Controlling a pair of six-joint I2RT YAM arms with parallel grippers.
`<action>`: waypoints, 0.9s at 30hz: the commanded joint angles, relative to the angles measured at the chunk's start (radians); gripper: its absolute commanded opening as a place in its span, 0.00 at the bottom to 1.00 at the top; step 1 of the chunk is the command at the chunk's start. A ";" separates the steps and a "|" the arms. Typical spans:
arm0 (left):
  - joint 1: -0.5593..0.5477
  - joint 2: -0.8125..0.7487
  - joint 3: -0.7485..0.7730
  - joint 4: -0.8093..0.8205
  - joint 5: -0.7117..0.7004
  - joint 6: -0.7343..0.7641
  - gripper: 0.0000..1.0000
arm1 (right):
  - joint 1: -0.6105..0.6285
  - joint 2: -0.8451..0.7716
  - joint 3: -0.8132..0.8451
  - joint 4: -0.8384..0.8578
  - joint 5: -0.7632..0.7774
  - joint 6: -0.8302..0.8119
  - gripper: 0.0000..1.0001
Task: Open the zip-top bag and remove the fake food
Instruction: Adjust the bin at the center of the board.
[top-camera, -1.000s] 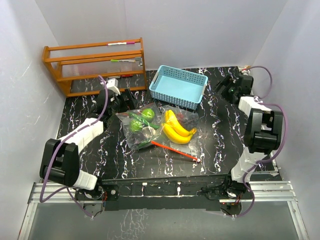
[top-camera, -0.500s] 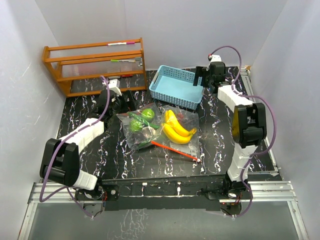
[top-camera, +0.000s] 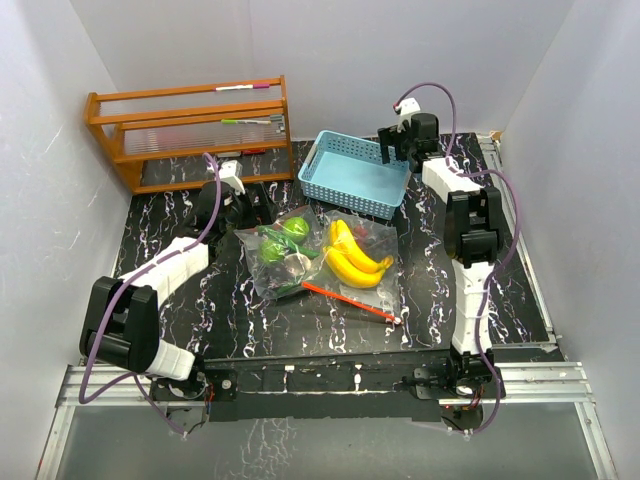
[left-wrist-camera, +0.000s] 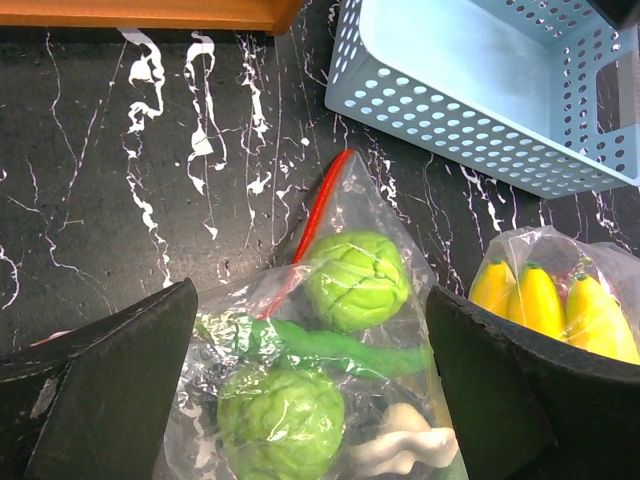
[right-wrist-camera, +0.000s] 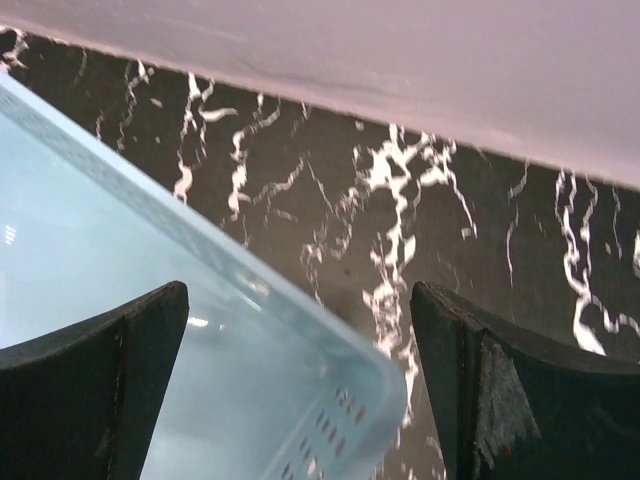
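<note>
Zip-top bag (left-wrist-camera: 322, 352) with fake food (left-wrist-camera: 357, 280) just beneath wide-open left gripper (left-wrist-camera: 310, 300).

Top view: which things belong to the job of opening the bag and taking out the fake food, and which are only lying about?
Belong to the job:
- zip-top bag
- round green fruits
- green vegetable
- bananas
- light-blue basket

Only lying about:
- wooden rack
</note>
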 joint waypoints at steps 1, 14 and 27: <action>-0.008 -0.004 -0.009 0.003 0.031 0.008 0.97 | 0.005 0.058 0.152 0.026 -0.099 -0.077 0.98; -0.007 -0.005 -0.014 -0.002 0.020 0.022 0.97 | 0.004 -0.010 -0.013 0.061 -0.191 -0.017 0.83; -0.013 -0.024 -0.044 0.021 0.038 0.006 0.97 | 0.005 -0.147 -0.253 0.101 -0.056 0.002 0.64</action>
